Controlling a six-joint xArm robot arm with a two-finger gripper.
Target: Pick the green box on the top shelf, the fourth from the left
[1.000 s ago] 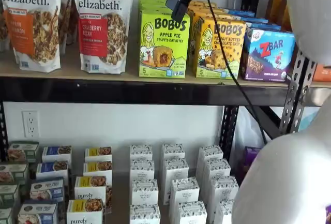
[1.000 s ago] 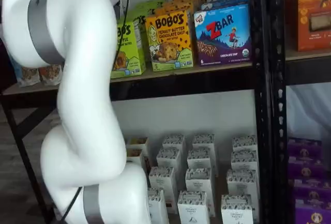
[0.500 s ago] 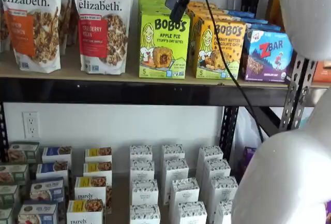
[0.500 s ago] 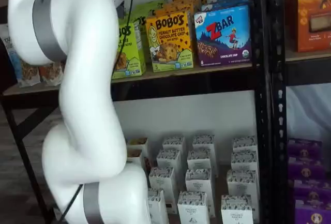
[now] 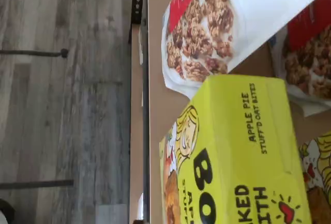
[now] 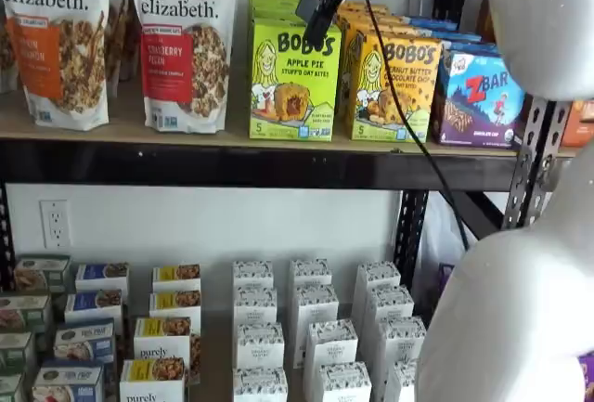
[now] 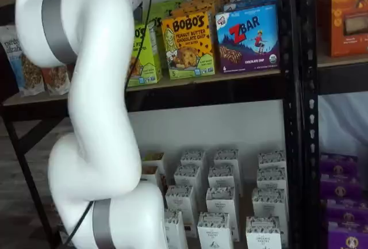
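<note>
The arm [image 7: 92, 105] hides most of the green box [image 6: 293, 79] at upper left; gripper [image 6: 320, 7] overlaps its top corner, jaws seen side-on.

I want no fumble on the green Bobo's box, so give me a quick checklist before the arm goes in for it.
1. Green box upright on the top shelf: ok.
2. Gripper in front of the box's upper part, not yet on it: ok.
3. Fingers open: cannot tell, seen side-on.
4. Yellow-orange Bobo's box tight alongside, room for a finger: cannot tell.
5. Granola bag apart from the box: ok.
6. Cable crosses the neighbouring box only: ok.
</note>
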